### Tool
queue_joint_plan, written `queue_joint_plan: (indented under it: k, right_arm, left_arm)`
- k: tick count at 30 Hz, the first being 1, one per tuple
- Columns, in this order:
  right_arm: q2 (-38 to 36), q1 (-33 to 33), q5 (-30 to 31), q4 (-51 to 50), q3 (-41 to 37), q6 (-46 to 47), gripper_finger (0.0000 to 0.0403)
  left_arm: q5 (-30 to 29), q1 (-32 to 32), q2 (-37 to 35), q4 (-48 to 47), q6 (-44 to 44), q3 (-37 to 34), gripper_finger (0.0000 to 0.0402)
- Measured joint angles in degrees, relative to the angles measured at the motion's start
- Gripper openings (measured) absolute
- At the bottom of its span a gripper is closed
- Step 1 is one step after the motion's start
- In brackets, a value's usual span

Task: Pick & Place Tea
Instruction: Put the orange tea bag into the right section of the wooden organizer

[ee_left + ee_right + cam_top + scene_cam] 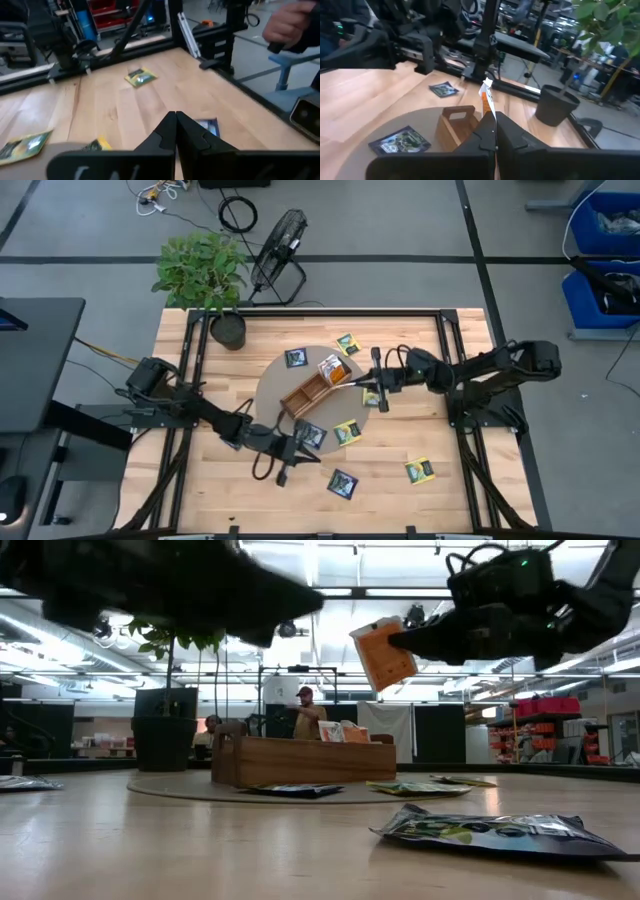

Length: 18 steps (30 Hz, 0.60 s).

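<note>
My right gripper [349,376] reaches in from the table's right and is shut on an orange-and-white tea packet [331,366], high over the long wooden tray [308,392]. That tray stands on a round tan mat [272,380]. My left gripper [291,450] hovers shut and empty near the table's near edge, beside a navy packet [311,434]. Other packets lie flat on the wood and mat: yellow-green ones [347,431] [419,471] [347,343] and navy ones [342,483] [296,358]. In the left wrist view, a navy packet [209,126] lies beyond the shut fingers. My right gripper pinches the orange-and-white packet between its two fingers by the edge [393,644] that faces the arm. The fingers [482,136] come at it about level, from the table's right. The packet [486,99] is lifted clear of tray and mat and stands tilted on edge.
A potted plant [226,328] stands at the far left corner of the table, with a floor fan [278,245] behind it. Black frame rails [448,350] run along the table's sides. A person's hand [285,25] shows beyond the table edge. People sit in the room behind [305,705].
</note>
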Motion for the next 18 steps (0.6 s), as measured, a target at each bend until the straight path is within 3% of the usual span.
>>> queue_joint_plan:
  k: [7, 18]
  right_arm:
    - [4.0, -6.7, -11.3, 3.6, 1.2, 1.7, 0.0]
    - [15.3, -12.1, -12.5, -9.2, 12.4, -1.8, 0.0]
  left_arm:
    - [-0.7, -2.0, -0.2, 7.2, 1.5, -4.5, 0.0006]
    - [-2.4, -2.4, -0.2, 21.7, -0.4, -12.8, 0.0008]
